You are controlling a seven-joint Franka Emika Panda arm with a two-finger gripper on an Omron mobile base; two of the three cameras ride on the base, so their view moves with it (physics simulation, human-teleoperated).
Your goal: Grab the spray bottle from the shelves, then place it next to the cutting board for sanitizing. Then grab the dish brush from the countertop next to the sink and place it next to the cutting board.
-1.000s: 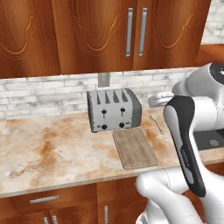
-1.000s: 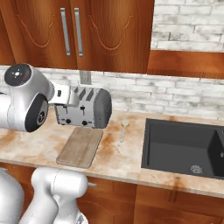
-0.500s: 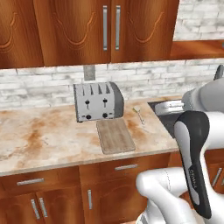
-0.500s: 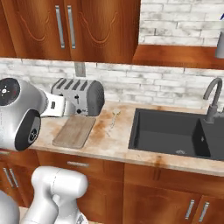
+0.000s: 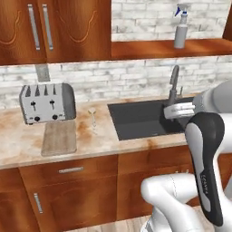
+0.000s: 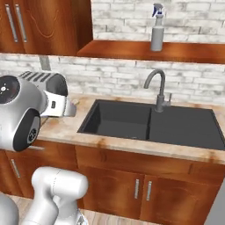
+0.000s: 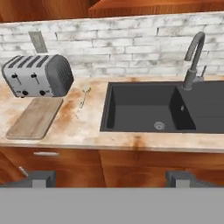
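Observation:
The grey spray bottle (image 5: pixel 181 30) (image 6: pixel 157 30) with its blue nozzle stands upright on the reddish-brown shelf (image 5: pixel 167 48) (image 6: pixel 132 49) above the sink (image 5: pixel 144 118) (image 6: pixel 145 124) (image 7: pixel 148 107). The cutting board (image 5: pixel 59 137) (image 7: pixel 35 117) lies flat on the countertop (image 5: pixel 95 140) (image 7: pixel 87 131) in front of the toaster. The thin pale dish brush (image 5: pixel 93 116) (image 7: pixel 84 95) lies between board and sink. My gripper (image 7: pixel 110 177) is open and holds nothing. It hovers in front of the counter edge, well short of all these things.
A silver toaster (image 5: pixel 45 102) (image 6: pixel 46 81) (image 7: pixel 37 77) stands against the brick wall behind the board. A curved grey faucet (image 5: pixel 173 84) (image 6: pixel 158 89) (image 7: pixel 192 57) rises at the back of the sink. Wooden cabinets hang upper left, and drawers and doors front the counter below.
The base has driven to the right, so the whole scene has slid left. Sink, faucet, shelf and spray bottle have come into view. The things themselves have not moved.

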